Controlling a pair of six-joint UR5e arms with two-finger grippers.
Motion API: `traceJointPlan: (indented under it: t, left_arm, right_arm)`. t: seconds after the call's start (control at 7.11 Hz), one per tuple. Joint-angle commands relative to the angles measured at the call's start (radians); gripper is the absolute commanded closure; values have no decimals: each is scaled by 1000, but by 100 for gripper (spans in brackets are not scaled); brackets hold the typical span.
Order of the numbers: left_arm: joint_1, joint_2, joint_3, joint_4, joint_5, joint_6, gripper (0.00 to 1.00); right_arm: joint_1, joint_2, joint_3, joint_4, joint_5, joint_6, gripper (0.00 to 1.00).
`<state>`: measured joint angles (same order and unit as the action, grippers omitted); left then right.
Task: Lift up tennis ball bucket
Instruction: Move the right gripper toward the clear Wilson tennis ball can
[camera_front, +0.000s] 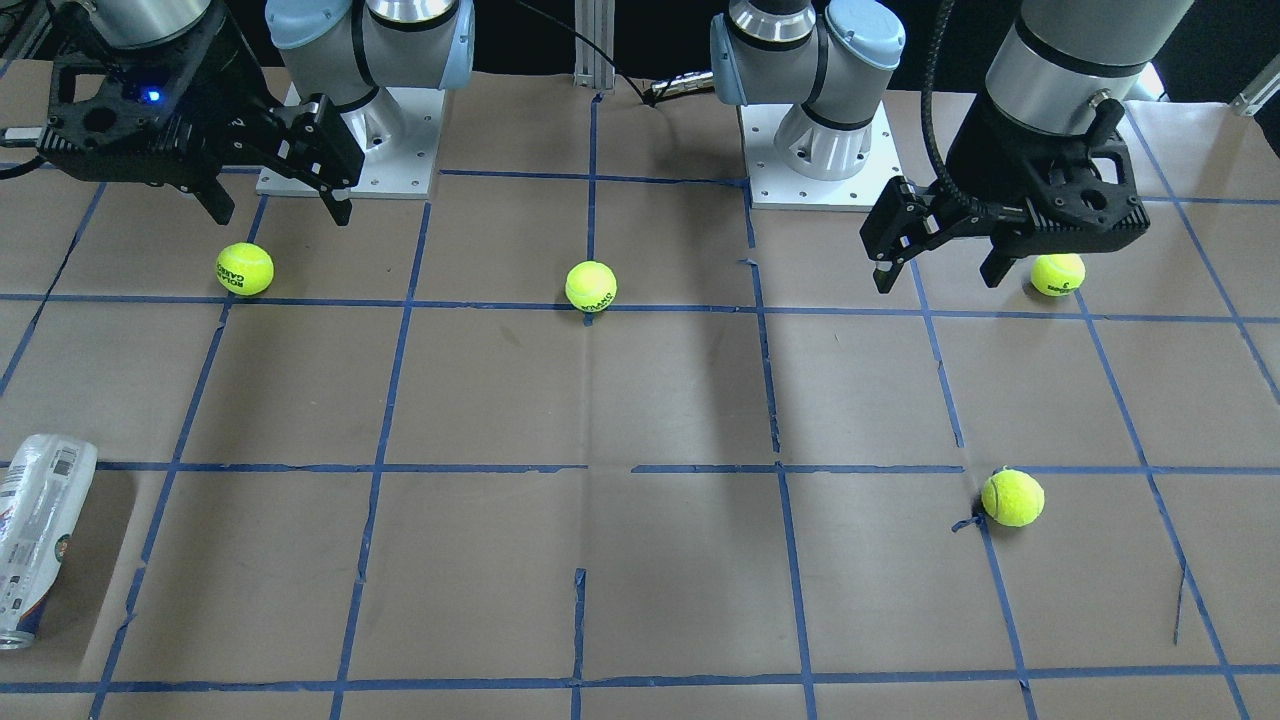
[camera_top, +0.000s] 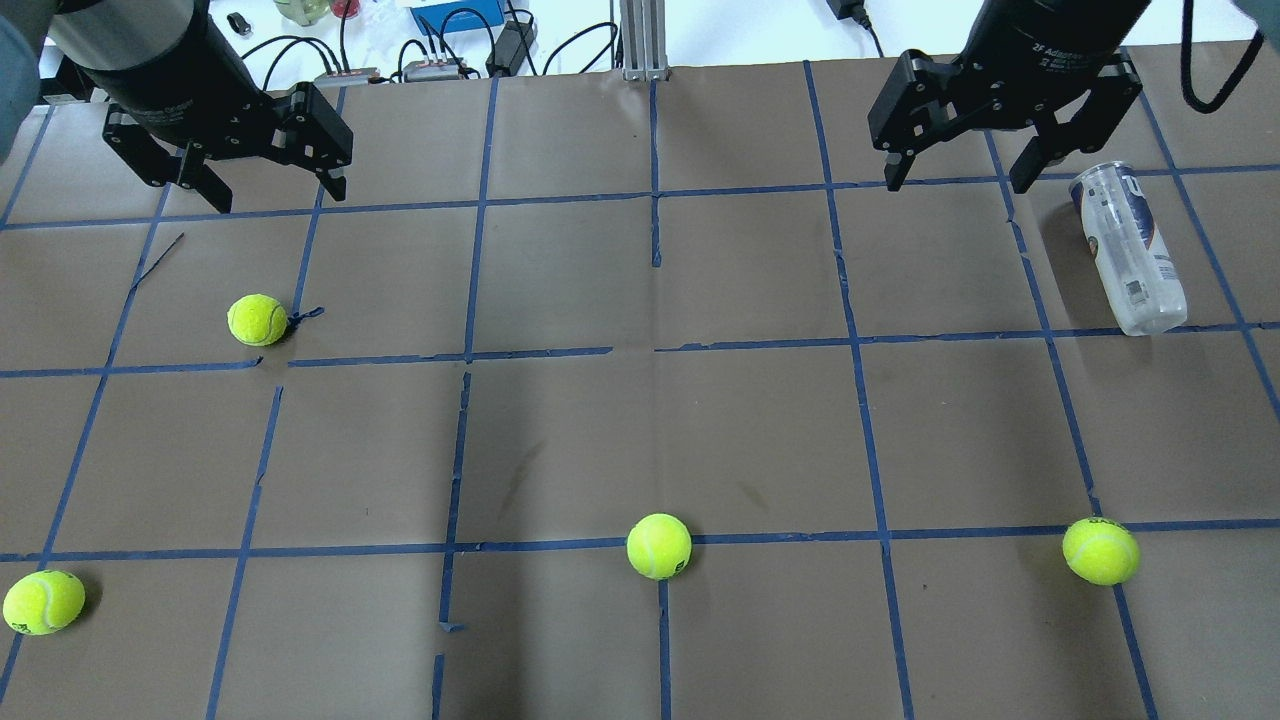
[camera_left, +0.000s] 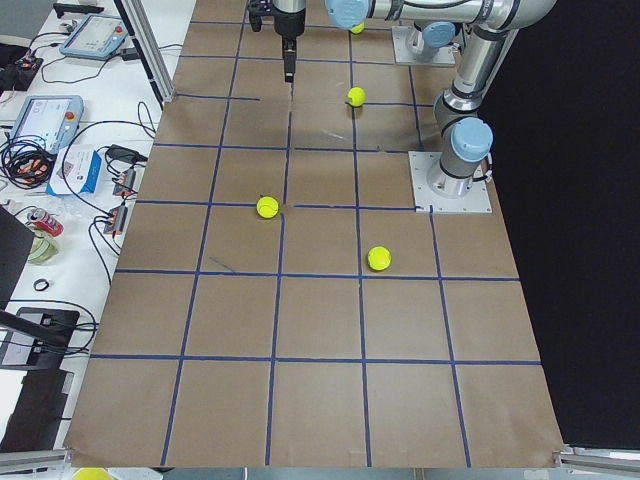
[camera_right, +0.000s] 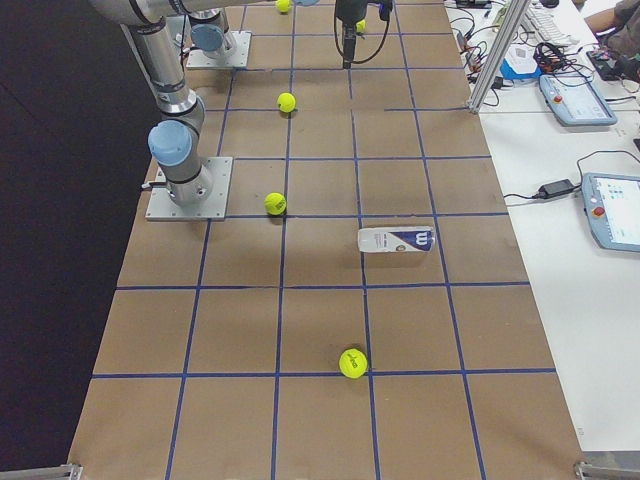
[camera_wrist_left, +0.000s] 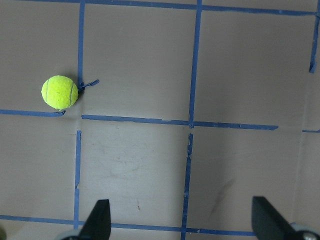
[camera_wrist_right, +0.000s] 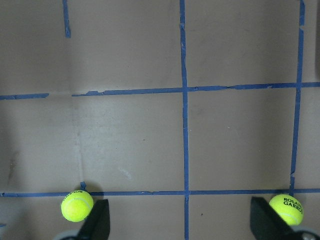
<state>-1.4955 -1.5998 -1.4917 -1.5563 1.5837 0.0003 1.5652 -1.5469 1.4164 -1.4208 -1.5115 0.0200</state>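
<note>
Tennis ball bucket (camera_top: 1128, 250) lying on its side, upper right of overhead frame, not held. Right gripper (camera_top: 955, 183) just left of its upper end, apart from it, fingers spread wide, nothing betw. them. Left gripper (camera_top: 278, 195) upper left of same frame, equally wide, empty.

Bucket visible in overhead, front-facing & ext. right views only. Front-facing: at lower left edge, barcode side up, partly cut by frame. Ext. right: mid-frame, white "W" on navy end legible there, not elsewhere.

Left wrist cam: one tennis ball (camera_wrist_left: 59, 92) at left beside a torn tape end, both fingertips at bottom edge, far apart. Right wrist cam: small-print ball (camera_wrist_right: 77, 206) lower left, ball w/ black lettering (camera_wrist_right: 286, 208) lower right, each next to a fingertip.

Table (camera_top: 700, 420) covered in brown paper w/ blue tape grid, tape frayed in spots. White bench w/ cables along top of overhead frame. Teach pendant (camera_right: 615, 210) at right of ext. right view. Black backdrop on robot side.
</note>
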Motion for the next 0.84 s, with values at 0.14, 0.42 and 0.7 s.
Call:
traceJointPlan:
  t: [0.14,0.42,0.7]
  left_arm:
    - [1,1,1,-1,-1,4,0]
    - [1,1,-4,-1,1,6,0]
    - [1,-2,-4,4,-1,6,0]
  right_arm:
    - [-11,1,7,2,-10,-110,0]
    - [-43,14,-10,-27,-70,-158,0]
    - [-147,104,-72,-46,-73,-175,0]
